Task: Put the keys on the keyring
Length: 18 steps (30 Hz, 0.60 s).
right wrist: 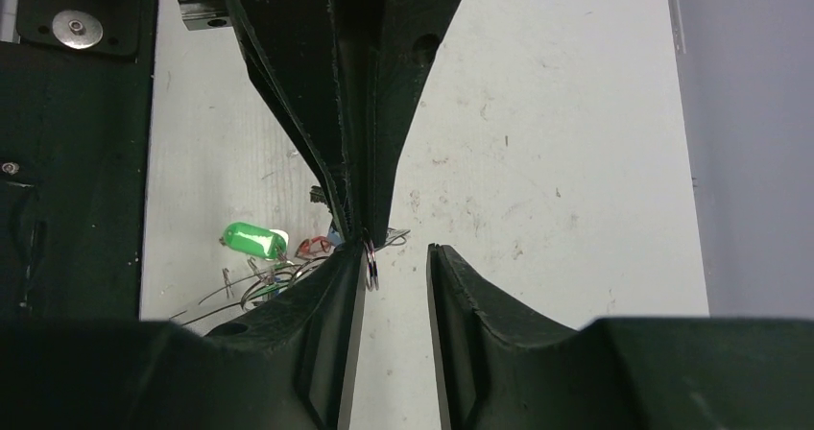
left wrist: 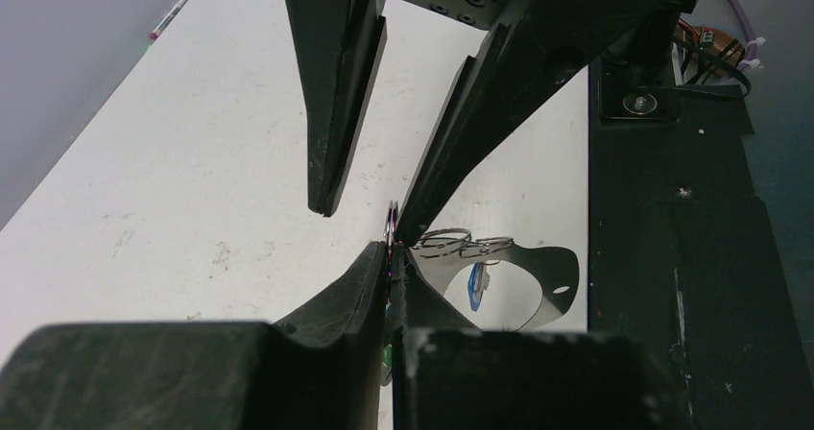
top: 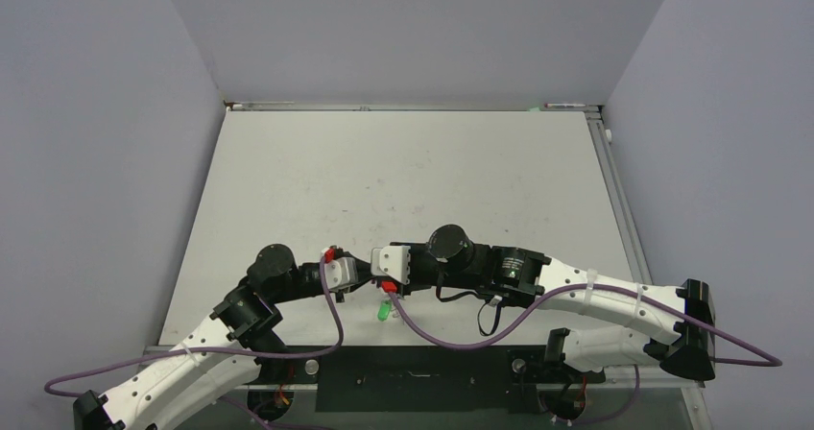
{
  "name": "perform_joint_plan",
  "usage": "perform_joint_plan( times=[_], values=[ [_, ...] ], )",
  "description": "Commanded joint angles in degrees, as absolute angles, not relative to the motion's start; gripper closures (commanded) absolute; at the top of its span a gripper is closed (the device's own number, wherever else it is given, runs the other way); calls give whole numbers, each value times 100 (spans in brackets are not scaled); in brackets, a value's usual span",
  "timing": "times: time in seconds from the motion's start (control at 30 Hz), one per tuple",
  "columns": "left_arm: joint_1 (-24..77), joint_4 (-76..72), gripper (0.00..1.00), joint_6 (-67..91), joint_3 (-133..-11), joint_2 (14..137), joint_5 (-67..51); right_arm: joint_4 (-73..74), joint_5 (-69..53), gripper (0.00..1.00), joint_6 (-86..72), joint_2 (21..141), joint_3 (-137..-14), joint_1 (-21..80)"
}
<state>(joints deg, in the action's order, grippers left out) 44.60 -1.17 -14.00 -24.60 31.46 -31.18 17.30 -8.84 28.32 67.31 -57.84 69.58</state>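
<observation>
My left gripper [left wrist: 392, 252] is shut on a small silvery split ring [left wrist: 391, 226], seen edge-on at its tips. My right gripper [right wrist: 395, 257] faces it tip to tip and stands open; the ring [right wrist: 371, 262] lies against its left finger [right wrist: 347, 276]. Just beside the tips hang keys with a green tag [right wrist: 251, 240], a red tag [right wrist: 312, 248] and a blue tag [left wrist: 476, 286], tangled with the thin wire keyring [right wrist: 213, 297]. The key blades are mostly hidden behind the fingers.
Both arms meet in the air over the near middle of the white table [top: 403, 180], with the green tag [top: 384, 310] below them. The black base plate [left wrist: 672, 257] runs along the near table edge. Purple cables [top: 422, 334] loop from the wrists.
</observation>
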Motion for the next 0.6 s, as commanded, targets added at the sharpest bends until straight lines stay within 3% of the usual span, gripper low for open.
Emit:
perform_joint_plan(
  times=[0.0, 0.2, 0.4, 0.57],
  values=[
    [4507, -328, 100, -1450, -2821, 3070, -3081, 1661, -904, 71, 2883, 6680, -5792, 6974],
    [4514, -320, 100, -1461, -2821, 3053, -3065, 1780, -963, 76, 2878, 6678, -5814, 6977],
    [4518, -335, 100, -1468, -2813, 3019, -3058, 1758, -1054, 94, 2888, 6702, -5780, 6971],
    [4518, -352, 100, -1459, -2804, 2995, -3065, 1542, -1192, 95, 2933, 6576, -5657, 6969]
  ],
)
